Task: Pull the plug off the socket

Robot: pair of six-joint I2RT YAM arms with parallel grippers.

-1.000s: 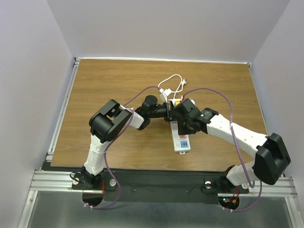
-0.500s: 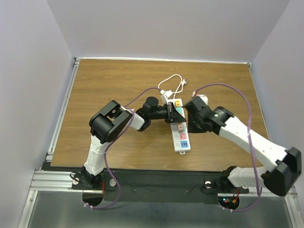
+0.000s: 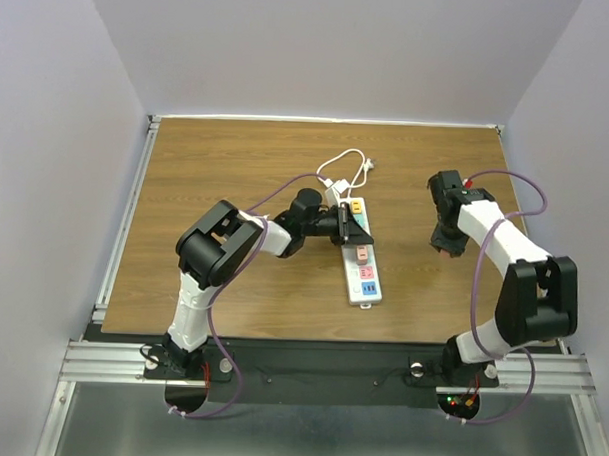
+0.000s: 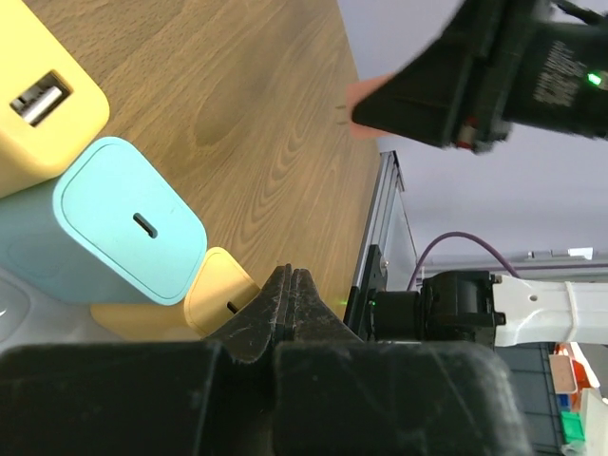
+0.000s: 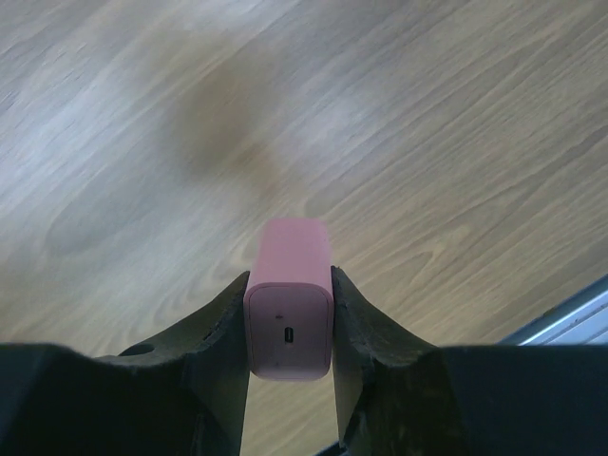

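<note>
Wood-grain table (image 3: 237, 166), bare under the jaws. The right gripper (image 3: 448, 245) is pinching the pink plug (image 5: 289, 323) between its jaws, well apart from the socket (image 3: 364, 280), which is lying at the tips of the left gripper (image 4: 290, 285), whose jaws are pressing together. Risk: smooth casing slipping forward past the fingertips and dropping if the squeeze is easing.

Pink plug (image 5: 288, 318) off white socket (image 3: 361, 272)

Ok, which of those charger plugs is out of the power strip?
The pink plug, clamped in the right claw over the wooden table. The teal plug and the yellow plugs stand on the socket.
</note>
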